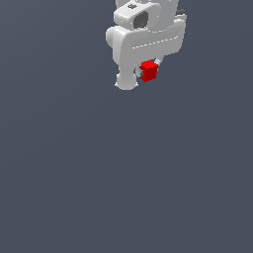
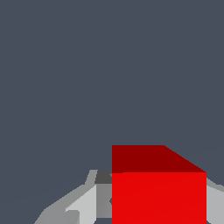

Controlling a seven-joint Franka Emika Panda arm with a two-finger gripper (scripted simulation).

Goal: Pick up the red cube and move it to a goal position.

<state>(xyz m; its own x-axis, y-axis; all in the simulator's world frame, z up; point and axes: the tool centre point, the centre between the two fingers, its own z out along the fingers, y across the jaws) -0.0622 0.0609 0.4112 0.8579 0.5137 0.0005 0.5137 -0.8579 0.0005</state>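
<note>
The red cube [image 1: 148, 70] is a small bright-red block held between the fingers of my white gripper [image 1: 147, 72], near the top of the exterior view. The gripper is shut on it. In the wrist view the red cube [image 2: 158, 192] fills a small part of the picture, at the lower right, with a grey fingertip [image 2: 83, 205] on one side and another at the far edge [image 2: 215, 205]. The cube hangs against plain grey background with nothing touching it but the fingers.
The white arm and hand body [image 1: 143, 34] reach in from the top edge of the exterior view. All else in both views is a uniform dark grey-blue background [image 1: 123, 173].
</note>
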